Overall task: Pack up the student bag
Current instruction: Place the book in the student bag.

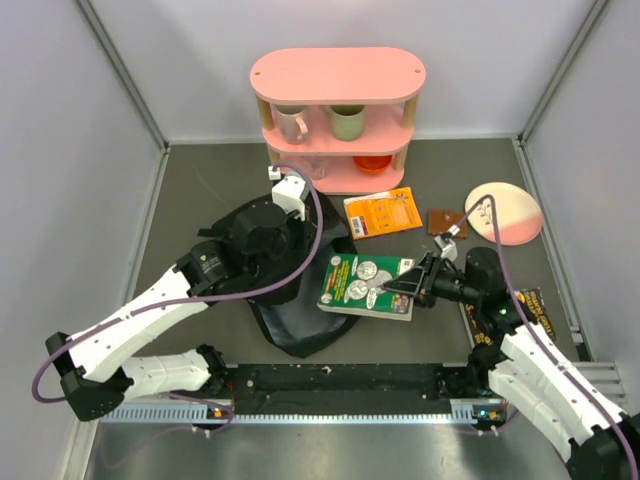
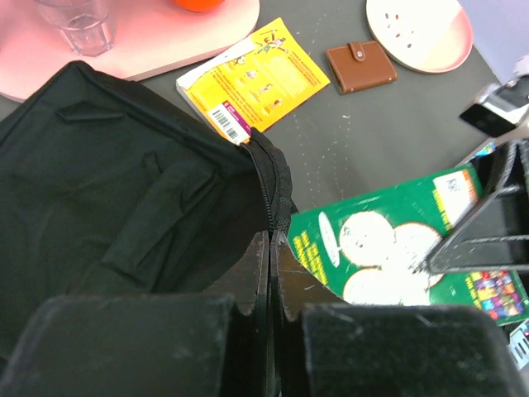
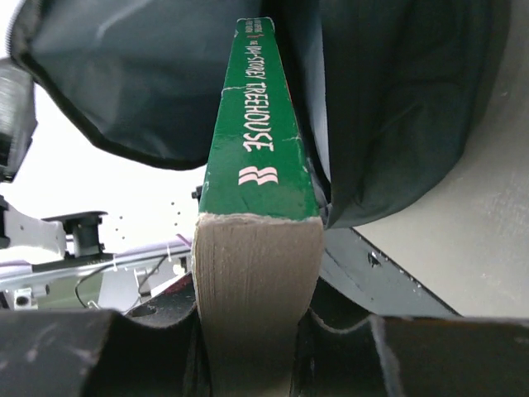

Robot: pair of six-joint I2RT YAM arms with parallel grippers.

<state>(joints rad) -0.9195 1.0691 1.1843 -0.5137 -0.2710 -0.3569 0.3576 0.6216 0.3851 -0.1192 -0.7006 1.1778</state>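
The black student bag (image 1: 290, 312) lies floppy in the middle of the table. My left gripper (image 2: 273, 248) is shut on the bag's zipper edge (image 2: 277, 194) and holds the mouth up. My right gripper (image 1: 412, 285) is shut on a green paperback book (image 1: 364, 284), gripping it by the page edge (image 3: 256, 289). The book's far end is at the bag's opening (image 3: 165, 91); in the left wrist view the book (image 2: 388, 244) lies just right of the zipper.
A pink shelf (image 1: 338, 110) at the back holds two mugs, a glass and an orange item. A yellow booklet (image 1: 382, 212), a brown wallet (image 1: 446, 221) and a pink-white plate (image 1: 505, 212) lie on the table. Another book (image 1: 535, 305) lies under my right arm.
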